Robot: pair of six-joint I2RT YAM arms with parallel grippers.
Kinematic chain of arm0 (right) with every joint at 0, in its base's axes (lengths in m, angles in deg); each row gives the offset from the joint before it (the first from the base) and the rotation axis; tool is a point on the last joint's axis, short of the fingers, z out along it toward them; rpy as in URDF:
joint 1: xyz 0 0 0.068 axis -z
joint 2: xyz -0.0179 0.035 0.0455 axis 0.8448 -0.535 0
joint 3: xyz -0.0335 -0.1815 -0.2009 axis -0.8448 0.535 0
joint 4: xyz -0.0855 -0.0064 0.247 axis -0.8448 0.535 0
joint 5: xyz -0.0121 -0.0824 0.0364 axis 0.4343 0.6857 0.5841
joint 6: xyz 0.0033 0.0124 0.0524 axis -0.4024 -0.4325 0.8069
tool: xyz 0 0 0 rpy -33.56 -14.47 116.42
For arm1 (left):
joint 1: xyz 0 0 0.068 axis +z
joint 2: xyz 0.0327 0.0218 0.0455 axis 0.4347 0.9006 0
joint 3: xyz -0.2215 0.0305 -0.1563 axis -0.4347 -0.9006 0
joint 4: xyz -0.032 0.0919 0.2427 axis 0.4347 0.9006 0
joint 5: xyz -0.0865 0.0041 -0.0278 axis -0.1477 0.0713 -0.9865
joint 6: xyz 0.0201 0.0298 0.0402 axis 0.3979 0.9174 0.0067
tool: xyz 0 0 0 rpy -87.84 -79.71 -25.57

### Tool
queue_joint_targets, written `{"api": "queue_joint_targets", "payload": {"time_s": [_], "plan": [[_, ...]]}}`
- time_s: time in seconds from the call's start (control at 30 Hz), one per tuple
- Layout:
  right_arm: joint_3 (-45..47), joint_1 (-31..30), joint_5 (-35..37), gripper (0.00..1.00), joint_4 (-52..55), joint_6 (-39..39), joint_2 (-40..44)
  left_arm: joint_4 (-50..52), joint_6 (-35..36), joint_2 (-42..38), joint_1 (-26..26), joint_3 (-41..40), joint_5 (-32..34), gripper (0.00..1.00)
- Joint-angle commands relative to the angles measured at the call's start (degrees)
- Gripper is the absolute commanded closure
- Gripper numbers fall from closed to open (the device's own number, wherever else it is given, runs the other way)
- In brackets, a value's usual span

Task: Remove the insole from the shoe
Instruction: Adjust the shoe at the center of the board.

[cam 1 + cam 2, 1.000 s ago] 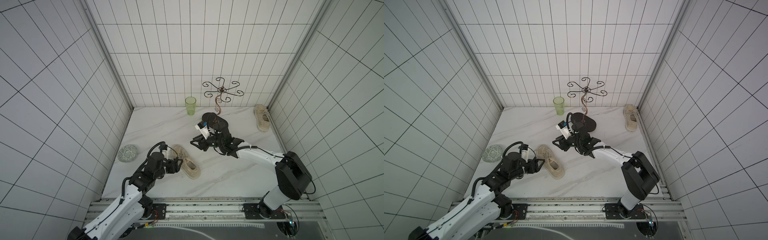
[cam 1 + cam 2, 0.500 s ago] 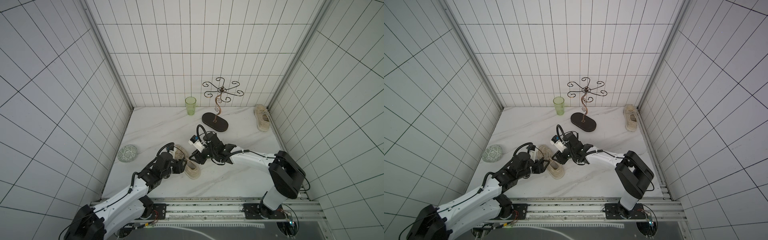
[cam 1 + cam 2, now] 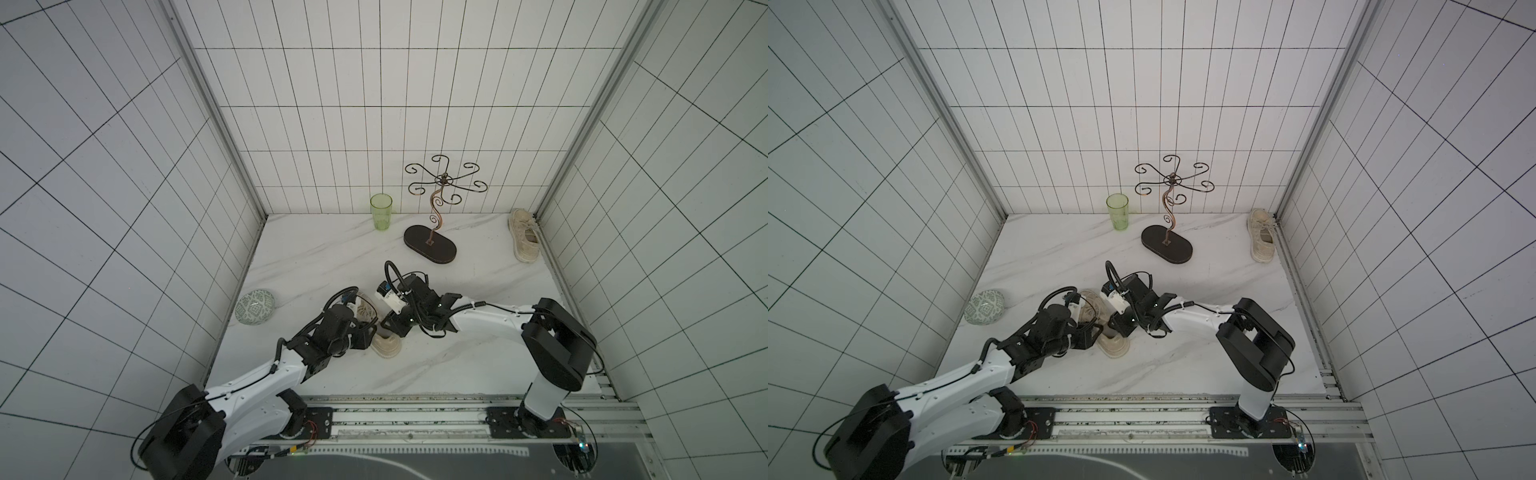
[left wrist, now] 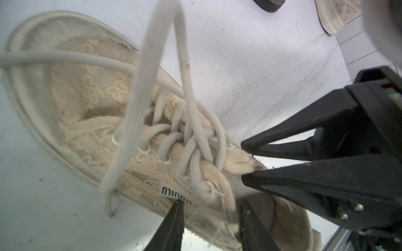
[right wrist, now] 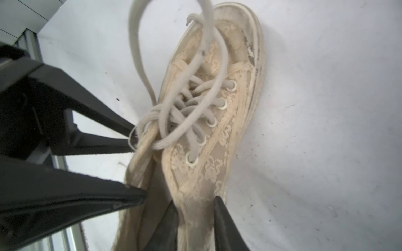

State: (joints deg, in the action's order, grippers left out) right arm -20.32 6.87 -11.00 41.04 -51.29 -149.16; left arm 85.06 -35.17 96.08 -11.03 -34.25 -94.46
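A cream lace shoe (image 3: 387, 345) (image 3: 1113, 345) lies near the table's front centre, with its laces loose (image 4: 152, 65). My left gripper (image 3: 374, 333) (image 4: 213, 208) is closing on one side wall of the shoe by the collar, one finger outside and one inside the opening. My right gripper (image 3: 390, 328) (image 5: 193, 202) is closing on the opposite side wall. The two grippers face each other across the opening (image 4: 244, 163) (image 5: 139, 165). A grey textured strip (image 4: 236, 184) shows inside the opening; I cannot tell whether it is the insole.
A second cream shoe (image 3: 524, 241) lies at the back right by the wall. A dark oval-based wire stand (image 3: 430, 249) and a green cup (image 3: 381, 212) stand at the back. A patterned bowl (image 3: 254, 312) sits at the left edge.
The right arm came forward from beside the stand's base down to the shoe. The left arm reached further onto the shoe. Both pairs of jaws narrowed onto the shoe's walls.
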Motion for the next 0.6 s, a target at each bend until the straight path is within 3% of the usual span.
{"api": "queue_joint_targets", "payload": {"time_s": [0.0, 0.13, 0.57], "plan": [[1.0, -0.4, 5.9, 0.87, 1.9, 0.4, 0.0, 0.1, 1.2, 2.4, -0.5, 1.1, 1.0, 0.77], [0.1, 0.3, 7.0, 0.98, 1.6, 1.0, 0.0, 0.3, 1.1, 2.0, -0.5, 0.8, 3.3, 1.00], [-0.1, 9.8, 7.4, 1.00, -1.8, 5.8, -0.1, -1.5, 2.9, -1.5, -0.6, -3.3, 0.8, 1.00]]}}
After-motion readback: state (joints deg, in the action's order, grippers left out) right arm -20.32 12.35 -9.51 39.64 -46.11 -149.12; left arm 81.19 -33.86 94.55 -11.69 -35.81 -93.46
